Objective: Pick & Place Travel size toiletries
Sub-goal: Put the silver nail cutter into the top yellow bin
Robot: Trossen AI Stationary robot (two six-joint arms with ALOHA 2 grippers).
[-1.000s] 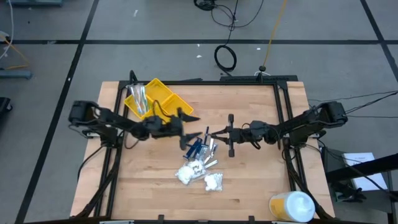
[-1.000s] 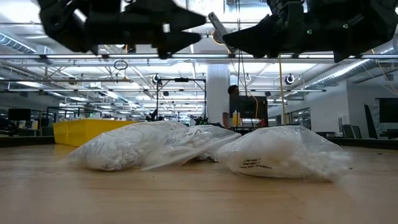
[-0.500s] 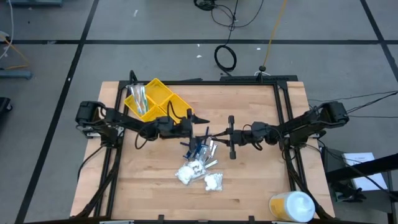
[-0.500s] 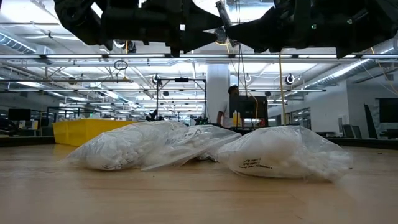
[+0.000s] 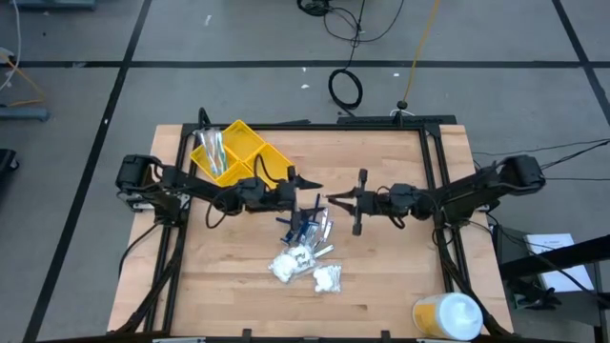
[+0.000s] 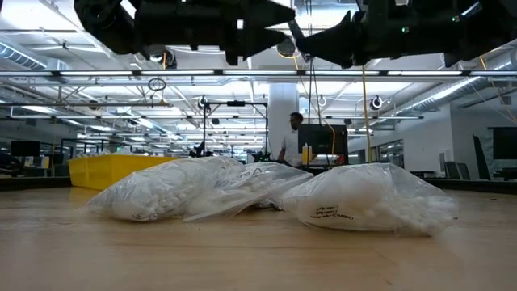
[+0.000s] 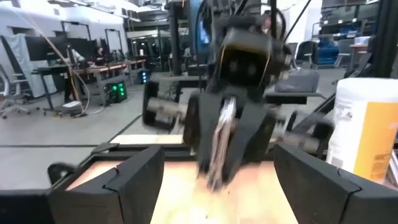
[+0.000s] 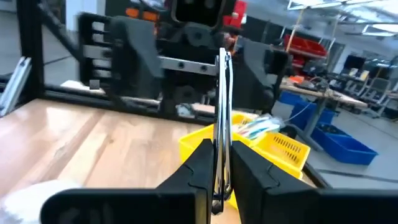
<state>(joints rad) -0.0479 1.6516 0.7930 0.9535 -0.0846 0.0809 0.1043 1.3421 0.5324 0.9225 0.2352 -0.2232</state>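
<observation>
You've got a yellow compartment tray (image 5: pixel 250 146) near the table's (image 5: pixel 400 276) far left corner, plus a big white-and-yellow round container (image 5: pixel 446 315) at the near right.

Wooden table (image 5: pixel 381 276) (toiletries (image 5: pixel 305 243), tray (image 5: pixel 238 151), container (image 5: pixel 446 314))

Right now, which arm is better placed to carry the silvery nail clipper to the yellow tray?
Left: the left gripper is open, facing the nail clipper, and nearer the yellow tray. The right gripper holds it.

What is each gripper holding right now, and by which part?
The right gripper pinches a thin silvery nail clipper by one end, the rest sticking up beyond the fingertips. The left gripper is open and holds nothing.
</observation>
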